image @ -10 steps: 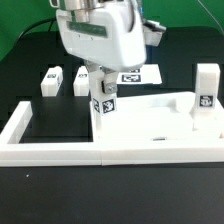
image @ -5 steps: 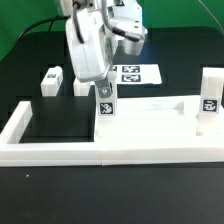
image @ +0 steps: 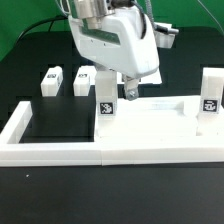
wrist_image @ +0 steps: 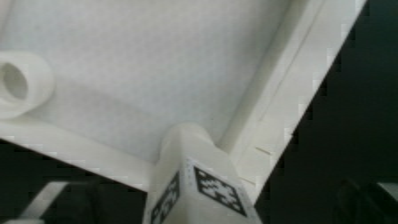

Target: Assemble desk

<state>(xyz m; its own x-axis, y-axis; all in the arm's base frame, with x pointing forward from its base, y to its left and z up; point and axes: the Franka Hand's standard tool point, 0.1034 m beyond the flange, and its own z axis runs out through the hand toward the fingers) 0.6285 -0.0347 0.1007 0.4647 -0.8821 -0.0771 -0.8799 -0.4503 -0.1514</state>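
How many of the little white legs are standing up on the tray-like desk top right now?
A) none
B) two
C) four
B: one leg stands at a corner of the desk top and a second leg at its corner on the exterior view's right. The other two legs sit off it on the black table.

The gripper [image: 130, 92] hangs just beside a leg [image: 105, 104] standing in a corner of the white desk top [image: 150, 128], a second leg [image: 209, 95] stands at the exterior view's right, and a third leg [image: 52, 80] and a fourth leg [image: 84, 80] sit side by side on the black table [image: 60, 120].
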